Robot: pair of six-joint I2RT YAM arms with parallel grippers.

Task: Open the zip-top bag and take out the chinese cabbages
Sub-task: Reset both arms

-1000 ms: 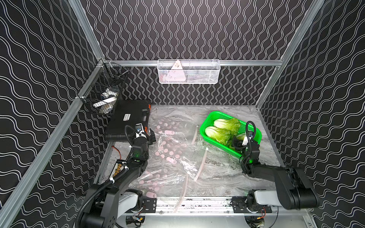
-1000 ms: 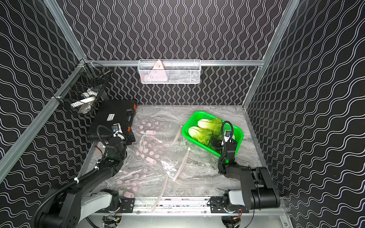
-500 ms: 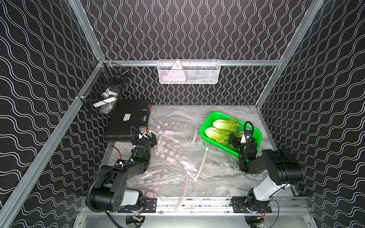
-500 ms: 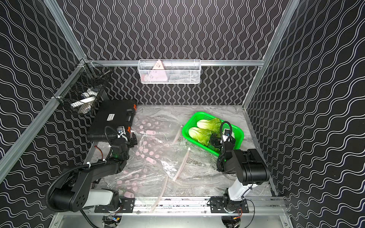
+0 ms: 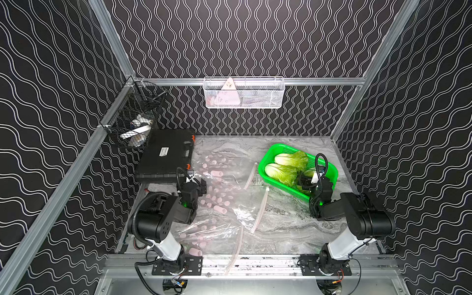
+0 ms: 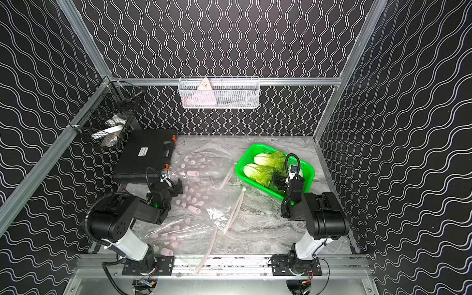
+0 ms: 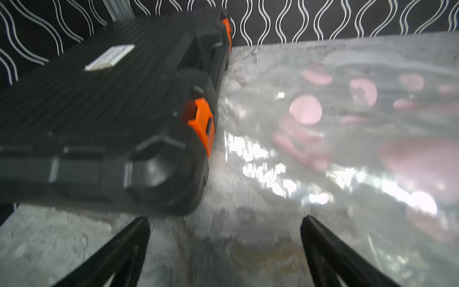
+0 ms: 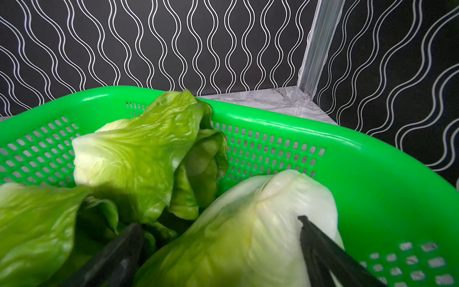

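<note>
3 chinese cabbages (image 5: 281,171) sat in 1 green basket (image 5: 330,167); both jaws gaped fully, right gripper (image 8: 220,222) straddling one ungripped, left gripper (image 7: 225,218) empty above the table (image 7: 62,238).

Glossy plastic basket (image 8: 273,120), matt ribbed blk plastic case (image 5: 173,163), shiny crinkled clear bag (image 5: 229,219), marble-look tabletop (image 5: 293,229).

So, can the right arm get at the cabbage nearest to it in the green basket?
Probably yes: the right end effector is open, close above that cabbage in the green basket, and nothing covers it.
</note>
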